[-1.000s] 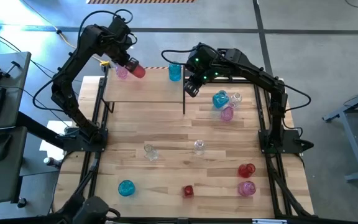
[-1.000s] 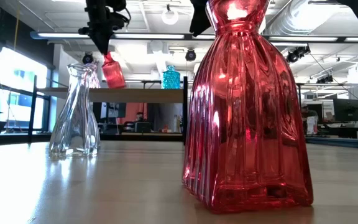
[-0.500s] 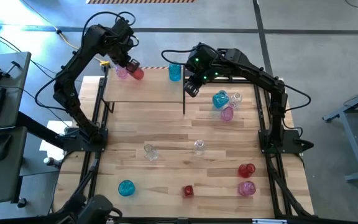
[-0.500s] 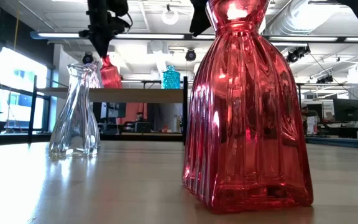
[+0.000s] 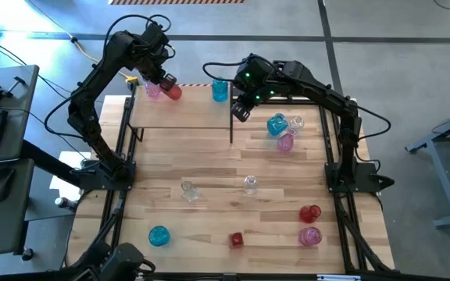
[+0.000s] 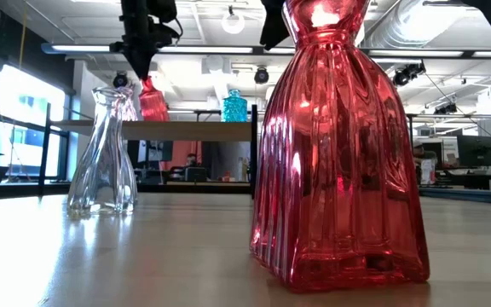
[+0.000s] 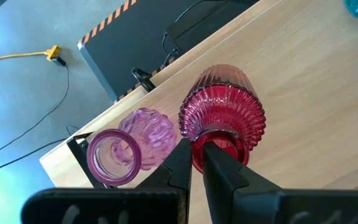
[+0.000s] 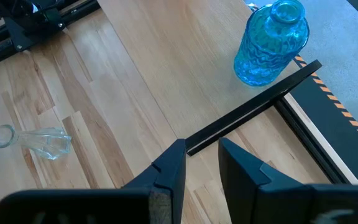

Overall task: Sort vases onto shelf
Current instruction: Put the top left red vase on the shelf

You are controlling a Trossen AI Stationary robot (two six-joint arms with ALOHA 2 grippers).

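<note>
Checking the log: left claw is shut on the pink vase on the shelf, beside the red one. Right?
Not quite. The left wrist view shows the left claw shut on the red vase's rim; the pink vase stands free beside it on the shelf.

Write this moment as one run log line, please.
left gripper: shut on red vase, on shelf | right gripper: empty, waits

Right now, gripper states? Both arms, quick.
Left gripper: shut on the red vase, at its neck, over the shelf beside the pink vase.
Right gripper: slightly open, empty, above the shelf's edge.
</note>
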